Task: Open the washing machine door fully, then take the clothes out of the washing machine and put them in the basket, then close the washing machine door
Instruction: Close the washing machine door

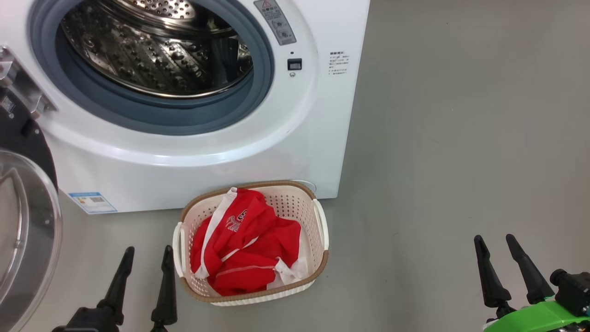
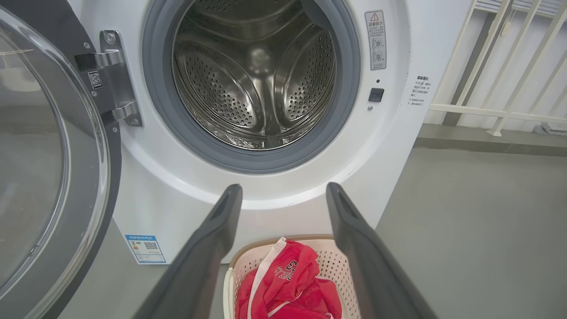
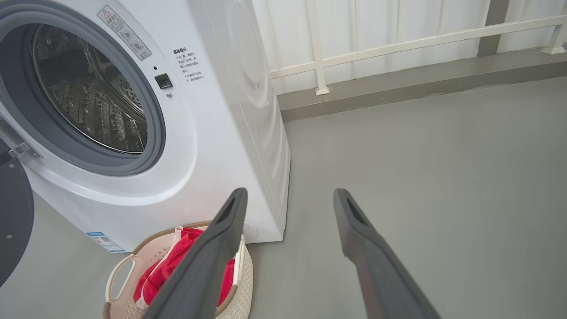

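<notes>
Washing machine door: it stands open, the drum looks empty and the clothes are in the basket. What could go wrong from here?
1. The washing machine door hangs wide beside the open left gripper; a push on its bulging glass could slide off instead of swinging it.
2. The basket sits close against the washing machine; the arm or the door may knock it.
3. White trim of the clothes rides at the basket's rim and might spill if bumped.
</notes>
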Robot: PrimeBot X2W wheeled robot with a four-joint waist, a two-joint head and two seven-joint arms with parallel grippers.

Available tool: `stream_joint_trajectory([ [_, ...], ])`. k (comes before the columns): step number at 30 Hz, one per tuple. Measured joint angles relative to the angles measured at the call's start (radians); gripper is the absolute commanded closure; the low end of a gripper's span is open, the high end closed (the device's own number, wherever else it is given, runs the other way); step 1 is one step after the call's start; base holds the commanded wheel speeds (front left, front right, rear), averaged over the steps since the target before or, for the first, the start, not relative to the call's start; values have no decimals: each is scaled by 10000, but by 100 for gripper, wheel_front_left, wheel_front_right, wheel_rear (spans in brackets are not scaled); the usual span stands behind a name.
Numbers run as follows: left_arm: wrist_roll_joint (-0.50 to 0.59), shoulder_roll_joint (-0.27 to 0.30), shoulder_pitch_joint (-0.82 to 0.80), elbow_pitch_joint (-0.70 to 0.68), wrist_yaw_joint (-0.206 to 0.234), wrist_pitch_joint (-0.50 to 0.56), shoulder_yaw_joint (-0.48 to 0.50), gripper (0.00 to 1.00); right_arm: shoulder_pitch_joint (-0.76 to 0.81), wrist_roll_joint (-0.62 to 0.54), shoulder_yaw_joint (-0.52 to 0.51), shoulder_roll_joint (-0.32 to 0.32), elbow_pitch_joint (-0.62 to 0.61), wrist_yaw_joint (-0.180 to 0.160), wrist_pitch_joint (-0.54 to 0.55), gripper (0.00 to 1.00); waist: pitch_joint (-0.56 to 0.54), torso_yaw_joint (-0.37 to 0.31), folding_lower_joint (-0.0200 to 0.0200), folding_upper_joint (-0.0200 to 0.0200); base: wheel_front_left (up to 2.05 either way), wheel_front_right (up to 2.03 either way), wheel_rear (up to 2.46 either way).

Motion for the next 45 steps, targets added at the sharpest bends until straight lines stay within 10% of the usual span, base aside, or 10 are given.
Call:
stream_joint_trajectory([
  [23,-512,2,1,104,109,0,-245,0,19,0,13,-36,-2,0,0,0,-65,590,0,0,-5,5,0],
  [45,-1436,21,424,81,974,0,-1315,0,107,0,385,-364,-13,0,0,0,-225,3443,0,0,0,0,0],
])
